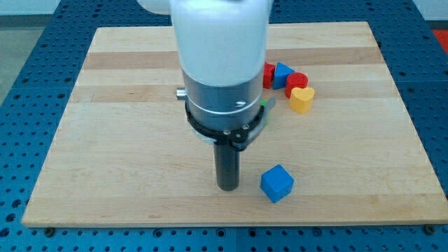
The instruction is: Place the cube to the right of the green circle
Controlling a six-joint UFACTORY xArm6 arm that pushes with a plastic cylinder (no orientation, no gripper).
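Observation:
The blue cube (277, 183) sits near the view's bottom edge of the wooden board (119, 140), right of centre. My tip (228, 187) rests on the board just to the view's left of the cube, a small gap apart from it. The arm's wide body hides most of the block cluster, including the green circle; only a sliver of green (264, 105) shows at the body's right edge.
To the view's right of the arm are a red block (269, 74), a blue triangular block (283, 71), a red round block (297, 81) and a yellow heart-shaped block (302, 99). The board lies on a blue perforated table (21, 84).

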